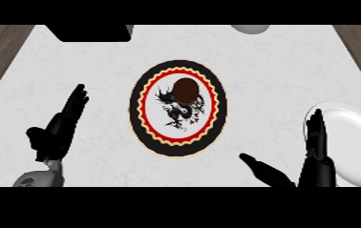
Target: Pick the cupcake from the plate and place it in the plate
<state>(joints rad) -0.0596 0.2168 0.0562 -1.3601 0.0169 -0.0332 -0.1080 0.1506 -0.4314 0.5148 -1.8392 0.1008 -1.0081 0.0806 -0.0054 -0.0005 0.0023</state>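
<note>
A dark brown cupcake [185, 89] stands on the upper part of a patterned plate [145, 122] with a black rim, red and cream rings and a dragon motif, in the middle of the counter. A plain white plate [343, 122] lies at the right edge, partly cut off. My right hand [314, 141] is open at the lower right, fingers straight up over the white plate's left rim, thumb spread to the left. My left hand [62, 122] is open at the lower left, fingers straight, apart from the patterned plate. Neither hand touches the cupcake.
A black boxy object [91, 31] sits at the counter's far left edge. A white rounded object [250, 28] shows at the far edge, right of centre. Brown floor shows past the white marbled counter's left and right sides.
</note>
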